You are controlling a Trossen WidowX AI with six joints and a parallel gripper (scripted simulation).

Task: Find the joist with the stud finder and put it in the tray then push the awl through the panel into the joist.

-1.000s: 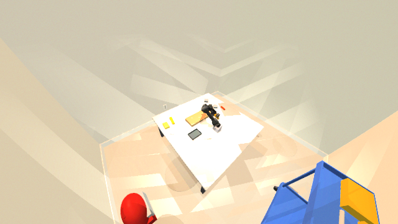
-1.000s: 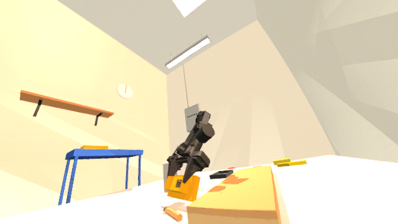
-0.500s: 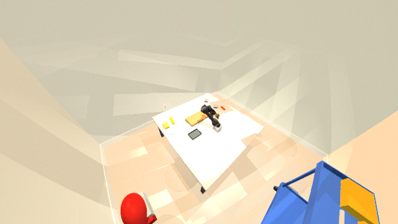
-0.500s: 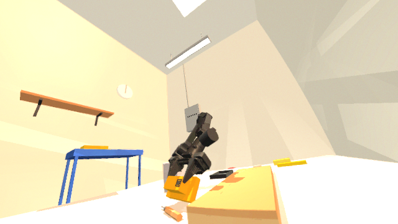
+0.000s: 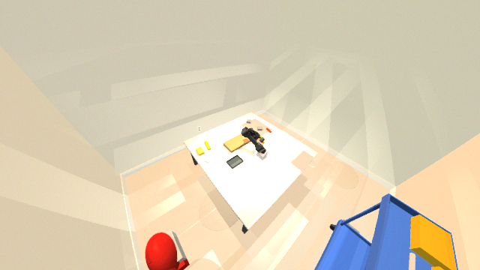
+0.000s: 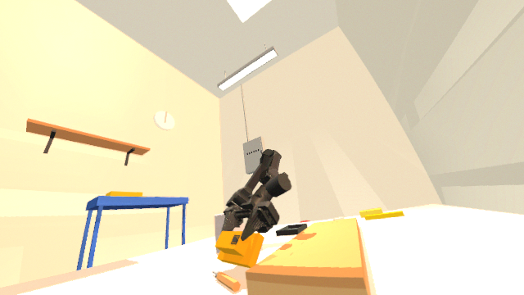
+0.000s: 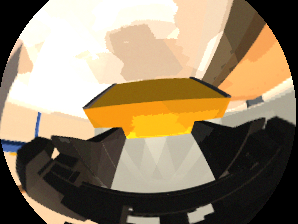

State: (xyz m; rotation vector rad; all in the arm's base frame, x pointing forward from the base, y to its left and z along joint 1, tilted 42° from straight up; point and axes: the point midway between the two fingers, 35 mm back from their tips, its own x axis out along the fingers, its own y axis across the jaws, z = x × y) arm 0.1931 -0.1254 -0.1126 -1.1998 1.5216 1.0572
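Observation:
My gripper (image 6: 235, 235) (image 7: 157, 123) is shut on the yellow-orange stud finder (image 6: 246, 250) (image 7: 157, 114). It holds the stud finder tilted, above the table beside the near left corner of the floor panel in the exterior view. Whether the stud finder touches the panel's edge I cannot tell. The tan floor panel (image 5: 233, 144) (image 6: 336, 250) lies flat on the table, partly behind the arm in the top view. The orange awl (image 6: 228, 281) lies on the table left of the panel's near end, in front of the stud finder. The dark tray (image 5: 235, 161) (image 6: 291, 229) stands beyond the panel; nothing shows in it.
Two yellow pieces (image 5: 200, 151) (image 5: 207, 145) lie past the panel's far end. Small grey blocks (image 5: 248, 121) (image 5: 259, 128) and a red-orange item (image 5: 268, 130) lie near the arm. A blue cart (image 5: 390, 232) stands away from the table.

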